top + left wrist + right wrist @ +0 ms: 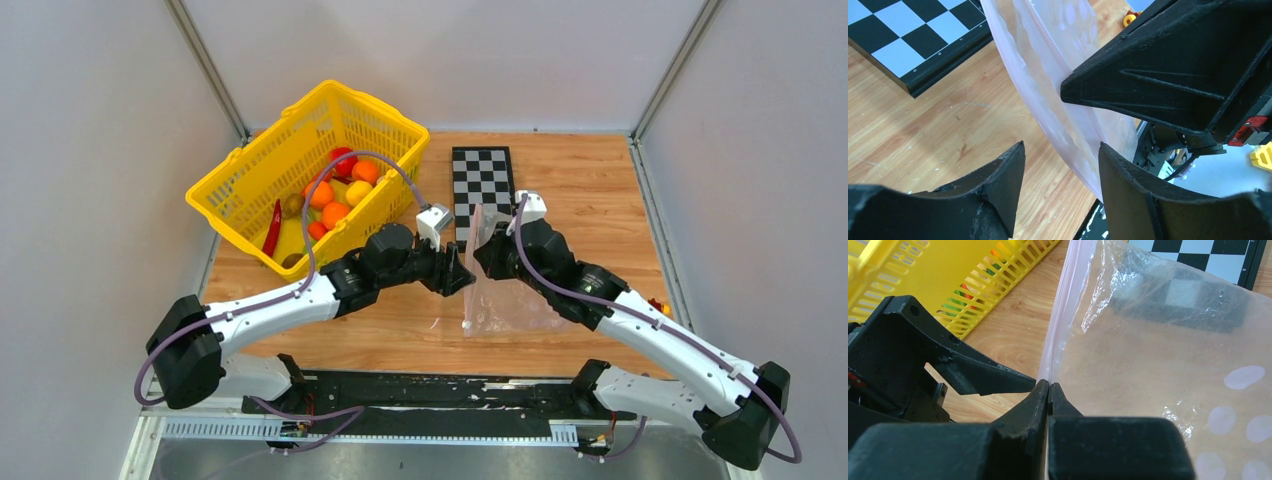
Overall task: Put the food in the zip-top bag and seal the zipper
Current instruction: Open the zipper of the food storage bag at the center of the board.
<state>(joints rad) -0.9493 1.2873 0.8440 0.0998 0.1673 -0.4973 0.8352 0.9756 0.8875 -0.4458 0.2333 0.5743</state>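
Right end effector (pixel 1048 390) pinches the zip-top bag (pixel 1148 365) upright; left end effector (pixel 1060 147), jaws apart, straddles its edge, likely needing a grip next to open it.

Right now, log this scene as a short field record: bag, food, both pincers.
bag: clear plastic zip-top bag with pale pink dots, held upright by one edge, no food seen inside
food: orange, yellow and red toy fruits and vegetables, lying in the yellow plastic basket
right pincer: shut on the bag's edge
left pincer: open, one finger on either side of the bag's edge
behind the bag: black-and-white checkerboard
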